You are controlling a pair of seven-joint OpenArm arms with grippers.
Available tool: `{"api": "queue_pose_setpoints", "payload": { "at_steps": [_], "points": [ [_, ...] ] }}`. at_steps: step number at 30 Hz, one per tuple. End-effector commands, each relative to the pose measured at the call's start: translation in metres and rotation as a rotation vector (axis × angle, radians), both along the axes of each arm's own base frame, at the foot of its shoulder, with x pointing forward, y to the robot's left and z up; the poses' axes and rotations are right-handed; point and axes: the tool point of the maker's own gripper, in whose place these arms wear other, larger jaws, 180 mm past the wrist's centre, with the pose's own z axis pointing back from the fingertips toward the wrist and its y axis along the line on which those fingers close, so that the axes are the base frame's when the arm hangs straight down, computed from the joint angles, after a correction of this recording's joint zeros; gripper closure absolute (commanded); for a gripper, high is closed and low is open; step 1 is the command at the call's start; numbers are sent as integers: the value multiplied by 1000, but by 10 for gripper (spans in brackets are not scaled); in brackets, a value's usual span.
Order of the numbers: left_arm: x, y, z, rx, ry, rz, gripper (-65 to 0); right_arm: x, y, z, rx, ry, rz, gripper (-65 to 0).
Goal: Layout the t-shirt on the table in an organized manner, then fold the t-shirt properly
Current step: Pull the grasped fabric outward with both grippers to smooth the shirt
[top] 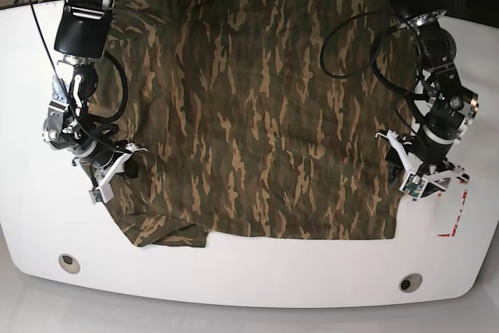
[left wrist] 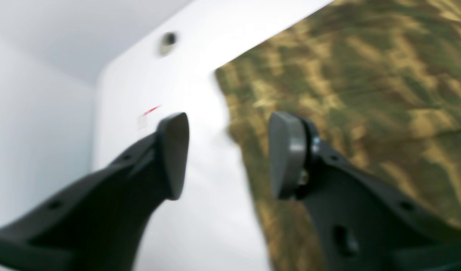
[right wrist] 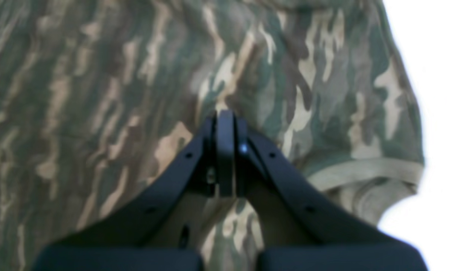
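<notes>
- Left wrist view, and it's a blurry one: the left gripper [left wrist: 228, 154] has its two dark fingers spread wide apart with nothing between them, just white table [left wrist: 200, 75] and the t-shirt's edge showing through the gap.
- Same view: the camouflage t-shirt [left wrist: 358, 94] fills the right side, its edge running down just beside the right-hand finger [left wrist: 286, 154]. A round grommet hole [left wrist: 167, 40] sits near the table's rounded corner, and a short red mark [left wrist: 151, 110] shows close to the left-hand finger.
- Over to the right wrist view: the right gripper [right wrist: 225, 150] has its fingers pressed tight together, tips down, well above the t-shirt [right wrist: 121, 94]. Whether a fold of cloth is pinched between them, I cannot tell.
- Same view: camouflage cloth covers nearly everything, with a hemmed sleeve [right wrist: 369, 171] ending at right, and bright table [right wrist: 445, 113] beyond it.
- Base view now: the t-shirt [top: 257, 115] lies spread broad and mostly flat across the middle of the table [top: 234, 278], reaching the far edge.
- The right gripper [top: 109, 171] is on this view's left, at the shirt's sleeve edge. The left gripper [top: 417, 177] is on this view's right, just off the shirt's side edge, near the red-marked rectangle [top: 456, 216].
- Two grommet holes [top: 69, 260] sit along the near edge of the table, and black cables [top: 366, 44] loop over the cloth at the far right.
</notes>
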Motion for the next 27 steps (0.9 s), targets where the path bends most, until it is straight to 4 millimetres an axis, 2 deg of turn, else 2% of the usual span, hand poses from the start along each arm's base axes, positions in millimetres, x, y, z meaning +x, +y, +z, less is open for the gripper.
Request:
{"api": "queue_pose_setpoints", "payload": {
  "at_steps": [1,3,6,10,13,16,22,25,27],
  "points": [
    [16,-4,5,-4,-18,-17,-227,18,9,10,37,-59,20,-14],
    [25,-11,-12,-25,33,-37,-165,20,15,3,49,-52,28,-14],
    [34,-15,-29,-50,83,-45,-109,19,17,-8,57,-33,32,-14],
    [45,-17,-44,-90,121,-48,-62,18,19,-18,71,-18,27,-14],
    [49,-21,-55,-131,132,-62,-53,16,15,-25,55,-6,19,-14],
    [47,-25,-79,-175,178,-69,-53,14,13,-32,24,5,24,-14],
    [53,-33,-113,-281,245,-78,-53,10,3,-46,-29,20,14,-14],
    [55,-29,-127,-321,270,-72,-53,7,-1,-57,-31,42,2,-14],
    [57,-30,-136,-349,289,-78,-53,13,-4,-56,-24,30,-10,-14]
  ]
}}
